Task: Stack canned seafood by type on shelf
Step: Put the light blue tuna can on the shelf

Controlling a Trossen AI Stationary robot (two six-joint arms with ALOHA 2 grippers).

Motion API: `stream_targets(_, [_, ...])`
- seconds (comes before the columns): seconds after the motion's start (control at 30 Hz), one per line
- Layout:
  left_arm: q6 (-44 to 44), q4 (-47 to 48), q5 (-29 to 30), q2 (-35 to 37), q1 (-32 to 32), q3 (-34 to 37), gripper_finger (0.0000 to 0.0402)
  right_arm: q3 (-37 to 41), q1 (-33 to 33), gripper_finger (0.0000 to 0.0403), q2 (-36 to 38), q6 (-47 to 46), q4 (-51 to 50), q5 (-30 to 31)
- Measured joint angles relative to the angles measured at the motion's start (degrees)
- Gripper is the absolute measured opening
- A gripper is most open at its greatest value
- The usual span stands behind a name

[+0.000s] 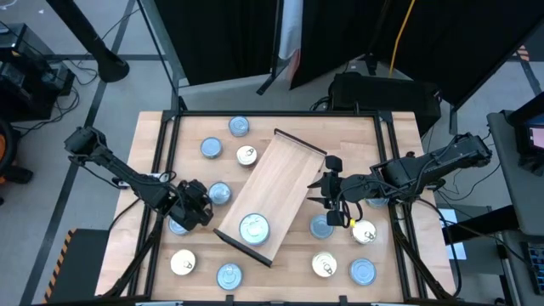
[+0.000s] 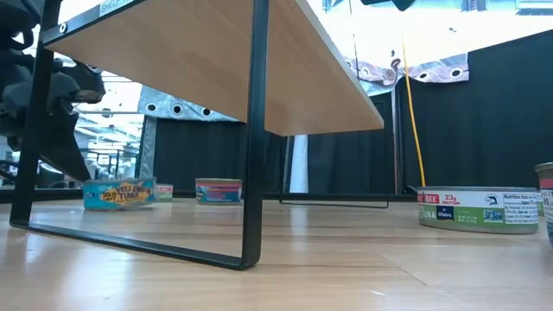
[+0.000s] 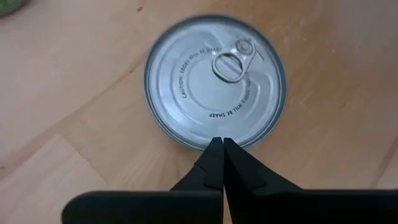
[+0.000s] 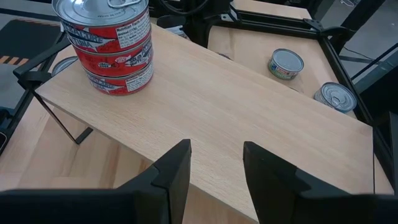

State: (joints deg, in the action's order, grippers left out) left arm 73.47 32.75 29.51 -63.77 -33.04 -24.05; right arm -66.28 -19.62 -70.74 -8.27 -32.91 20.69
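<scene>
The shelf [image 1: 270, 194] is a light wooden board on black legs, lying slantwise mid-table. A stack of red-labelled tins [image 4: 112, 46] stands on its near-left end [image 1: 253, 228]. My left gripper [image 3: 219, 144] is shut and points down at the near rim of a silver pull-tab tin [image 3: 216, 81] [image 1: 177, 226] that lies flat on the table left of the shelf. My right gripper [image 4: 214, 163] hangs open above the shelf's right side [image 1: 328, 192], nothing between its fingers. My left gripper's shut fingertips [image 3: 214, 149] stand at the rim of the silver tin [image 3: 208, 138], coming slanting down from above. Whether they touch the tin, I cannot tell.
Loose tins lie around the shelf: at the far left [image 1: 239, 127] [image 1: 211, 149], near the front edge [image 1: 183, 263] [image 1: 229, 275] [image 1: 323, 265] [image 1: 363, 272], and under my right arm [image 1: 364, 233]. A black frame [image 1: 161, 153] rims the tabletop.
</scene>
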Motion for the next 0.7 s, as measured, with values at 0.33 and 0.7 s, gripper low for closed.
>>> stream_targets(0.33, [2.1,3.0,-3.2,-0.3,0.0,0.6,0.0,0.0,0.0,0.0139,0.0,0.0,-0.2,0.0])
stream_targets(0.7, [1.3,15.1,-5.7,2.2,-0.1,-4.4,0.0,0.0,0.0,0.0139,0.0,0.0,-0.4,0.0])
